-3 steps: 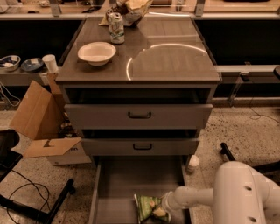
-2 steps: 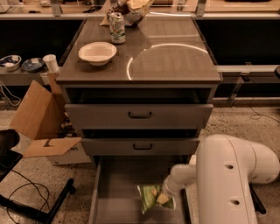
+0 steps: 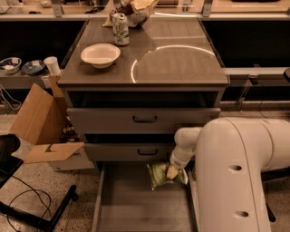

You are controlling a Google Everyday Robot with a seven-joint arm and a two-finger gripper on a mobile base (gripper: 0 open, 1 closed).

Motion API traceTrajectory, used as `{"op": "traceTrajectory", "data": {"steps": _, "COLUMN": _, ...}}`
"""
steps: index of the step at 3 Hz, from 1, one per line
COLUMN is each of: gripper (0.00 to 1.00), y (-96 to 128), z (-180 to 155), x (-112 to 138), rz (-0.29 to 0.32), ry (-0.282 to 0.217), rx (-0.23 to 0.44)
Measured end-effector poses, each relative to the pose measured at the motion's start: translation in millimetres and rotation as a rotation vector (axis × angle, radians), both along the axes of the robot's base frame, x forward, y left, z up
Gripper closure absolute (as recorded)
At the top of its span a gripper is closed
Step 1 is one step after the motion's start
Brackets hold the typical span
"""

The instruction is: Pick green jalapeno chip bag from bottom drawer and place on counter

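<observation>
The green jalapeno chip bag (image 3: 162, 174) hangs in my gripper (image 3: 172, 172), lifted above the floor of the open bottom drawer (image 3: 136, 204), just in front of the lower drawer front. The gripper is shut on the bag's right part. My white arm (image 3: 240, 172) fills the lower right and hides the drawer's right side. The counter (image 3: 176, 63), glossy grey-brown with a curved light reflection, is above the drawers.
On the counter stand a white bowl (image 3: 100, 54), a green-and-white soda can (image 3: 120, 28) and a tan wrinkled bag (image 3: 138, 8) at the back. Two grey drawer fronts (image 3: 145, 120) with black handles are ajar. An open cardboard box (image 3: 43, 124) stands left.
The gripper has lifted the green bag from the drawer floor and carried it up and back toward the lower drawer front. The arm has swung closer and fills more of the view.
</observation>
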State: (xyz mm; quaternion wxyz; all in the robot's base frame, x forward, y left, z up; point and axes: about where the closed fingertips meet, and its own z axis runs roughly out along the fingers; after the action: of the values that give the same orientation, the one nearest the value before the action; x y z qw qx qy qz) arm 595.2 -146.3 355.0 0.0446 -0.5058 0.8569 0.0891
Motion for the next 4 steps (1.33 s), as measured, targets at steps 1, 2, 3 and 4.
{"op": "traceTrajectory", "data": {"steps": 1, "gripper": 1.0, "y": -12.4, "z": 58.2, "x": 0.5, "rz": -0.003, "ry": 0.056, "rx": -0.06}}
{"op": "traceTrajectory", "data": {"steps": 2, "gripper": 1.0, "y": -16.6, "z": 69.1, "x": -7.1, "rz": 0.003, "ry": 0.089, "rx": -0.077}}
{"op": "traceTrajectory", "data": {"steps": 3, "gripper": 1.0, "y": -14.8, "z": 70.8, "x": -9.2, "rz": 0.006, "ry": 0.099, "rx": -0.088}}
{"op": "traceTrajectory", "data": {"steps": 4, "gripper": 1.0, "y": -16.3, "z": 111.4, "x": -20.1, "rz": 0.015, "ry": 0.132, "rx": -0.16}}
